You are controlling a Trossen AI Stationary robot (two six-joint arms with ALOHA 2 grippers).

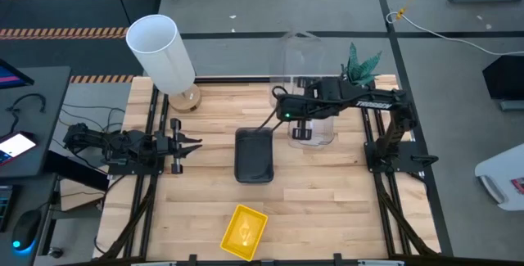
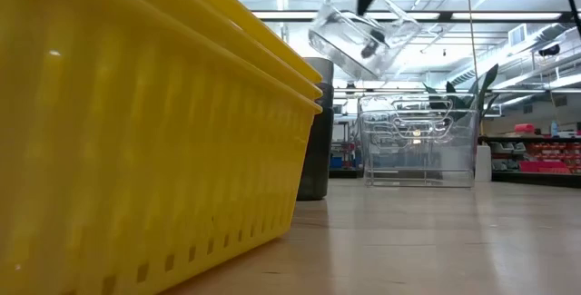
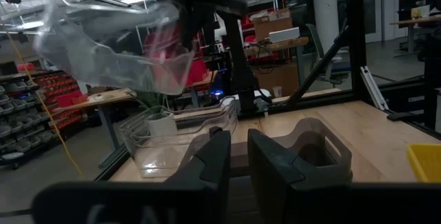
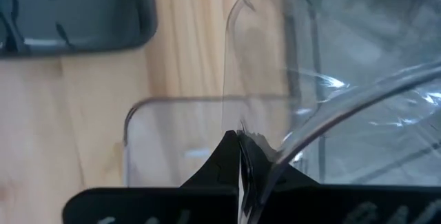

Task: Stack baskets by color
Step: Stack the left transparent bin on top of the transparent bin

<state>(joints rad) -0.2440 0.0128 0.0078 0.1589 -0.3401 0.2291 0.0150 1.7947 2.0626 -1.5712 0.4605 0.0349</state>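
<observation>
My right gripper point(image 4: 239, 151) is shut on a clear basket point(image 2: 359, 36), which hangs tilted in the air above the clear baskets point(image 2: 418, 141) standing on their bottoms at the table's far right. A dark grey basket point(image 1: 255, 155) rests on its bottom at mid-table. The yellow baskets point(image 1: 244, 232), nested as the low view shows, sit near the front edge. My left gripper point(image 1: 187, 145) waits at the table's left, its fingers a narrow gap apart with nothing between them. My right gripper pinches the clear basket's rim point(image 4: 279, 156) between its two fingers, which slant down from above. The basket is lifted clear of the table and hangs tilted below the fingers, over the clear baskets point(image 4: 179, 131) on the table.
A tall white cylinder point(image 1: 161, 51) stands at the far left corner and a small green plant point(image 1: 360, 61) at the far right. Bare wood lies between the grey basket and my left gripper, and at the near right.
</observation>
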